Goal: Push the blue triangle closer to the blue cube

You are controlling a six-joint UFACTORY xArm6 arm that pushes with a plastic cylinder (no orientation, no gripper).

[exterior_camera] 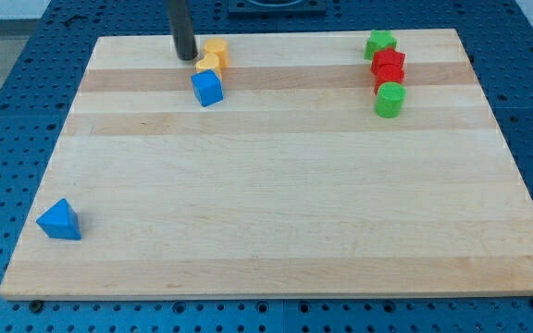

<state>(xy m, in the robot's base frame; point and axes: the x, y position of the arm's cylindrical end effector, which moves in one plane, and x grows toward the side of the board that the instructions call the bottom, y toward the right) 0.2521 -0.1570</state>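
The blue triangle point(60, 221) lies near the board's bottom left corner. The blue cube point(207, 88) sits at the upper left of the board, just below two yellow blocks point(212, 56). My tip point(185, 57) is at the view's top, just left of the yellow blocks and up-left of the blue cube. It is far from the blue triangle, which lies well below it and to its left.
The wooden board point(276, 203) rests on a blue perforated table. At the upper right stand a green star-like block point(379, 43), two red blocks point(389, 67) and a green cylinder point(390, 99) in a column.
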